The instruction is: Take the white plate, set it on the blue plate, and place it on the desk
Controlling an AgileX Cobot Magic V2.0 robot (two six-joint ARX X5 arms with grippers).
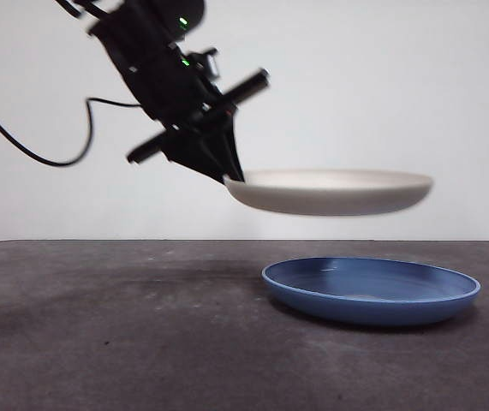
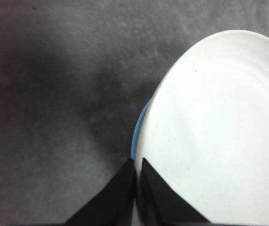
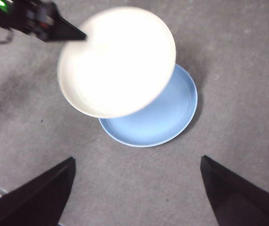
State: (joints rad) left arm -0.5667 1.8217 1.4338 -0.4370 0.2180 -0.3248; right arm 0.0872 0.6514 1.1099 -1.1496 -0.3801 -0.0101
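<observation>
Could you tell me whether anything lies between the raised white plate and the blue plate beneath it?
Nothing: the front view shows only open air between the white plate, held by the left gripper, and the blue plate.

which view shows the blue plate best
The front view: the blue plate sits whole on the desk. The right wrist view has the white plate covering part of it; the left wrist view shows only a blue sliver.
</observation>
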